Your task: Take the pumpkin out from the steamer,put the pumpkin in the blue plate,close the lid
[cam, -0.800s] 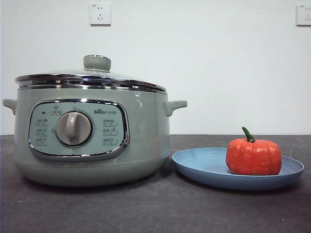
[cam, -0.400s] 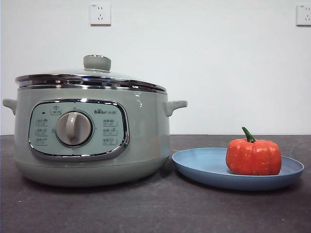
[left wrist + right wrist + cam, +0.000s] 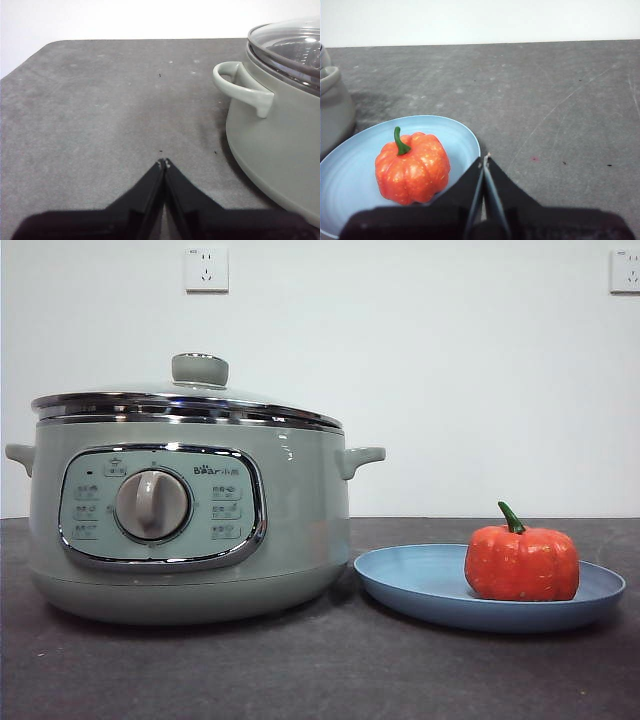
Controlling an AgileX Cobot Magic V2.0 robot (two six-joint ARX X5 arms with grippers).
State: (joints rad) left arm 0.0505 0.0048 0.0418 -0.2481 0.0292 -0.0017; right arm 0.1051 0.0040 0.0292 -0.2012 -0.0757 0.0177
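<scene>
The orange-red pumpkin [image 3: 521,562] with its green stem sits upright in the blue plate [image 3: 420,585], toward the plate's right side. The sage-green steamer [image 3: 190,530] stands to the left, and the glass lid [image 3: 185,400] rests flat on its rim. My right gripper [image 3: 484,159] is shut and empty, hovering beside the pumpkin [image 3: 412,167] at the edge of the plate [image 3: 350,165]. My left gripper [image 3: 163,162] is shut with nothing in it, over bare table beside the steamer [image 3: 272,145] and its side handle [image 3: 242,90]. Neither arm shows in the front view.
The dark grey table [image 3: 320,670] runs under everything. A white wall with two power sockets [image 3: 206,269] stands behind. The plate lies close to the steamer's right flank.
</scene>
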